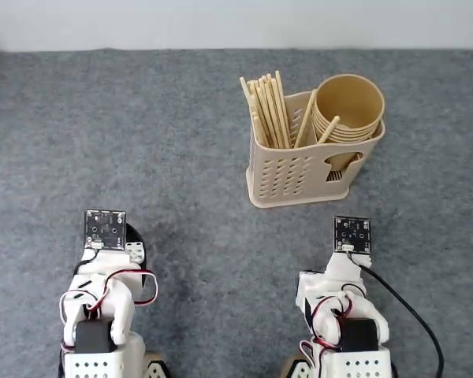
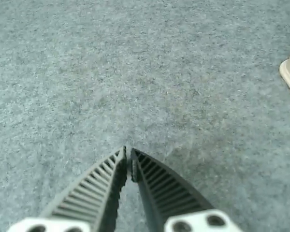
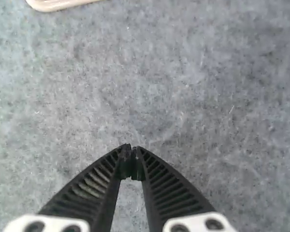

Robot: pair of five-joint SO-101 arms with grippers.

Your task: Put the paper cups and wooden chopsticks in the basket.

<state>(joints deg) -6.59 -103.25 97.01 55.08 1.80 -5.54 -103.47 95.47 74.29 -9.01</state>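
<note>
Stacked tan paper cups (image 1: 351,106) and a bundle of wooden chopsticks (image 1: 270,110) stand upright in the beige perforated plastic basket (image 1: 299,177) on the grey carpeted counter (image 1: 142,142). Left pincer (image 2: 128,154) and right pincer (image 3: 131,151) are both closed and empty, over bare counter near the arm bases.

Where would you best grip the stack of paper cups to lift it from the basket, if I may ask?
Probably the top rim, coming straight down from above and pinching the cup wall: the cup stack stands upright with its mouth open, and the basket walls cover its lower sides.
</note>
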